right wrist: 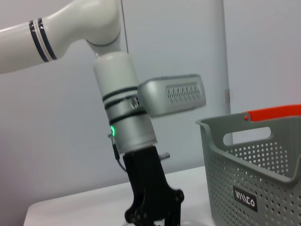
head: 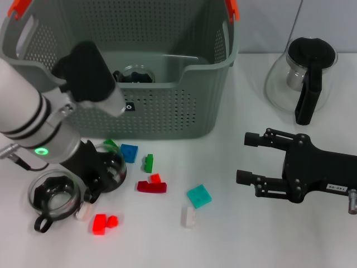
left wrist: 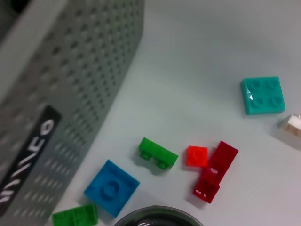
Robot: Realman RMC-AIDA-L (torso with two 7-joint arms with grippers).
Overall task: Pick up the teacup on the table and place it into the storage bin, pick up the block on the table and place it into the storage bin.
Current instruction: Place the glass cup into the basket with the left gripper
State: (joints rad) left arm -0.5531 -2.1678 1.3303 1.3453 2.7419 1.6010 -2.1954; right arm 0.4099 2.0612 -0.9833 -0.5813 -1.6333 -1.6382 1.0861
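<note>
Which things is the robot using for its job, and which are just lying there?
For the job:
- storage bin
- teacup by the left claw
- second teacup
- blocks, such as the blue block and teal block

Just lying about:
- glass teapot
- right claw, open and idle

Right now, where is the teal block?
In the head view, the teal block lies on the table front of centre, between the dark red block and the right claw.
</note>
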